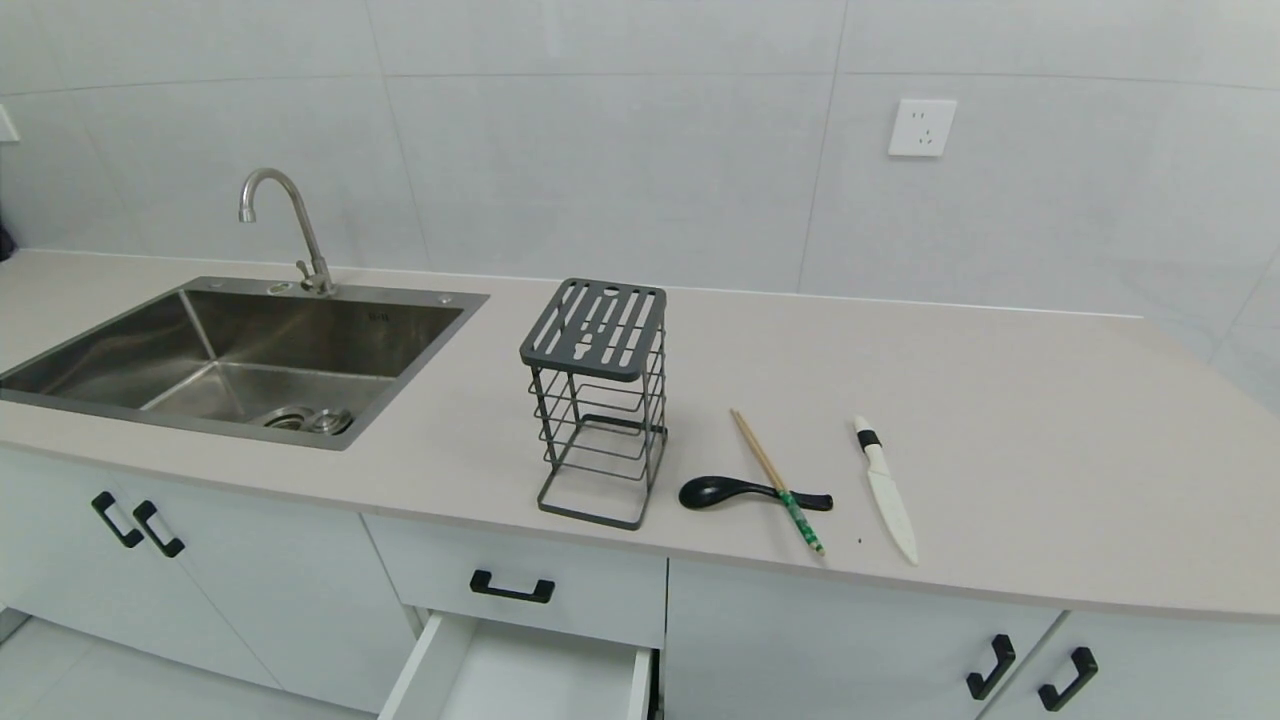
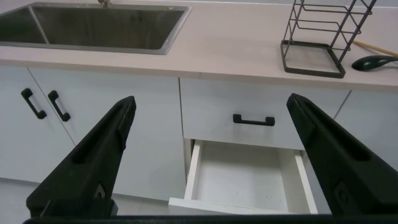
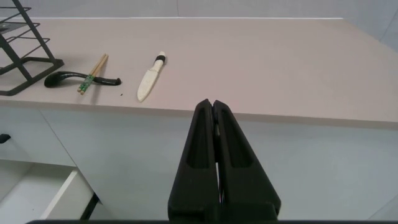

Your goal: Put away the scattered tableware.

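On the counter lie a black spoon (image 1: 722, 492) (image 3: 62, 78) (image 2: 374, 62), a pair of chopsticks (image 1: 776, 479) (image 3: 92, 73) crossing its handle, and a white knife (image 1: 885, 489) (image 3: 151, 77) with a black band. A dark wire rack (image 1: 598, 400) (image 2: 318, 38) (image 3: 20, 46) with a slotted top stands left of them. My left gripper (image 2: 211, 162) is open above counter height, facing the open drawer (image 2: 249, 180) (image 1: 520, 672). My right gripper (image 3: 213, 112) is shut on nothing, held above and in front of the counter edge, apart from the knife.
A steel sink (image 1: 235, 355) (image 2: 93, 25) with a faucet (image 1: 285, 225) occupies the counter's left. White cabinets with black handles (image 1: 512, 588) run under the counter. A wall socket (image 1: 921, 127) sits on the tiled wall. Bare counter extends right of the knife.
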### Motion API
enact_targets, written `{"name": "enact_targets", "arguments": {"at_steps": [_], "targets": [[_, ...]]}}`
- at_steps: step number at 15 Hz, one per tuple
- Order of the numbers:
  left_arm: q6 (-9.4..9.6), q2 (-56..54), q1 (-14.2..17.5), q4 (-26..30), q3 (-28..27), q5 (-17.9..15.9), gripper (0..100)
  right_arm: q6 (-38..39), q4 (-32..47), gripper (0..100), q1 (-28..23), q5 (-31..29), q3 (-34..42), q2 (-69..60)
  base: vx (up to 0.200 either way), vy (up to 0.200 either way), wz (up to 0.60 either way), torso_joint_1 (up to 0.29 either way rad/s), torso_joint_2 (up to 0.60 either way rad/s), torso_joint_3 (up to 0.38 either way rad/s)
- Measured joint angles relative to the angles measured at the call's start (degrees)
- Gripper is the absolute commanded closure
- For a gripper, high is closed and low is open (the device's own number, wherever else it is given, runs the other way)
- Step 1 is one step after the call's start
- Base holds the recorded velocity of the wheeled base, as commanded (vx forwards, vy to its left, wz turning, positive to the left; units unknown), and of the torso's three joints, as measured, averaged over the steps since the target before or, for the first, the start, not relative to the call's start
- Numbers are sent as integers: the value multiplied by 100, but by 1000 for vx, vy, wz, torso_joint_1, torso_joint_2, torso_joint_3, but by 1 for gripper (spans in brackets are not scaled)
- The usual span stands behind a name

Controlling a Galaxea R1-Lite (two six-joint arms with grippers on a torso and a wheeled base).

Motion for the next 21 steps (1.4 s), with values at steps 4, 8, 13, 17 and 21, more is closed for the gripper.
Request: {"name": "enact_targets", "arguments": {"at_steps": [4,8,13,17,21], "targets": [[0,0,0,0,0,0,0,-9,2,100,0,-4,2,0,0,0,0,76,-137,-68],[2,0,0,-2,0,0,0,-2,2,100,-2,0,-2,0,0,0,0,148,-275,-130],[2,0,0,1,0,0,0,22,-5,0,-7,7,0,0,0,0,0,6,-11,-5],[2,0,0,1,0,0,0,18,-24,0,-7,32,0,0,0,0,0,0,0,0],[0,0,0,1,0,0,0,68,-955,0,-28,371,-731,167,0,0,0,0,0,0]]}}
